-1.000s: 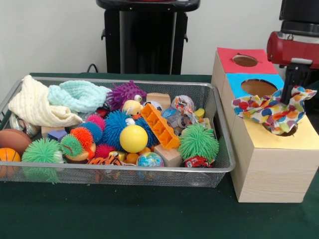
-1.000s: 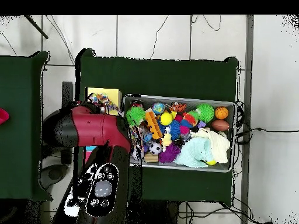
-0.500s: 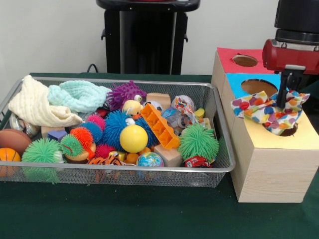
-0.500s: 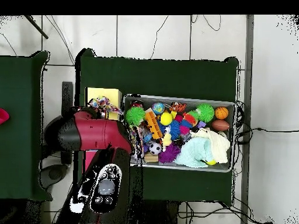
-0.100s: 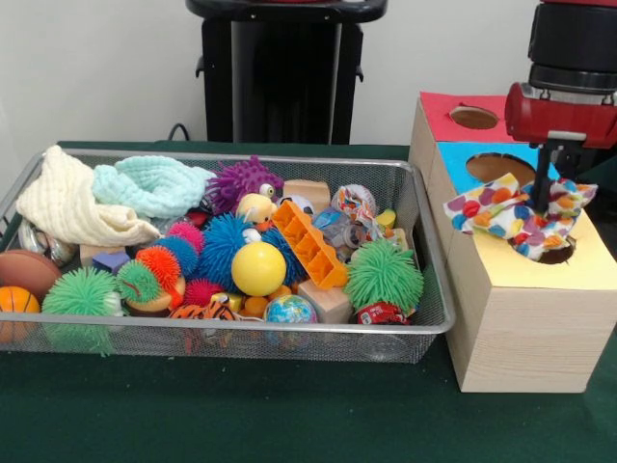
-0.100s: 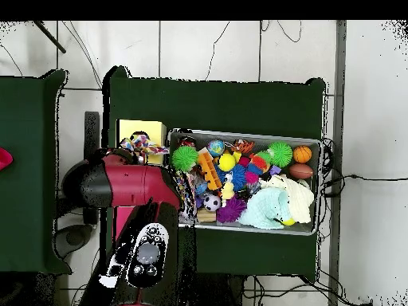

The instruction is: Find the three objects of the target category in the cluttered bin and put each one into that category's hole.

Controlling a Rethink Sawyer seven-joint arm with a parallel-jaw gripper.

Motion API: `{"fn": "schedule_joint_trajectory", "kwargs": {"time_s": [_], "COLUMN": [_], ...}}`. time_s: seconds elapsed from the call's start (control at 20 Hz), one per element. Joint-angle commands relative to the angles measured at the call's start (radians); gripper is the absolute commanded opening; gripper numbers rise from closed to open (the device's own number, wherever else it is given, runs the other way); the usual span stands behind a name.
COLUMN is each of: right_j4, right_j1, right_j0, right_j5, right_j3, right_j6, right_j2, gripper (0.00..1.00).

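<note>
A polka-dot cloth (image 5: 501,214) lies bunched over the round hole (image 5: 556,255) in the yellow top of the wooden box (image 5: 578,270). My gripper (image 5: 542,198) comes down into its folds, tips hidden, and appears shut on it. From overhead the cloth (image 6: 142,144) shows at the yellow panel (image 6: 135,127), just beyond the red arm (image 6: 119,182). Two more cloths sit at the left end of the wire bin (image 5: 289,338): a cream one (image 5: 67,203) and a mint one (image 5: 154,183).
The box also has a blue-topped hole (image 5: 499,169) and a red-topped hole (image 5: 473,117) behind the yellow one. The bin holds spiky balls, a yellow ball (image 5: 258,268), an orange block (image 5: 308,243), wooden blocks and small toys. A black pedestal (image 5: 280,68) stands behind.
My gripper has shifted left and come down a little over the yellow hole. The polka-dot cloth has moved left with it and sunk lower onto the box.
</note>
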Motion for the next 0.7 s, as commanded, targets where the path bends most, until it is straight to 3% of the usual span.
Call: {"fn": "schedule_joint_trajectory", "kwargs": {"time_s": [0.05, 0.7], "right_j4": [0.021, 0.044], "right_j1": [0.035, 0.016], "right_j0": [-0.049, -0.085], "right_j5": [0.011, 0.055], "right_j3": [0.088, 0.102], "right_j6": [0.157, 0.160], "right_j2": [0.110, 0.156], "gripper": [1.00, 1.00]}}
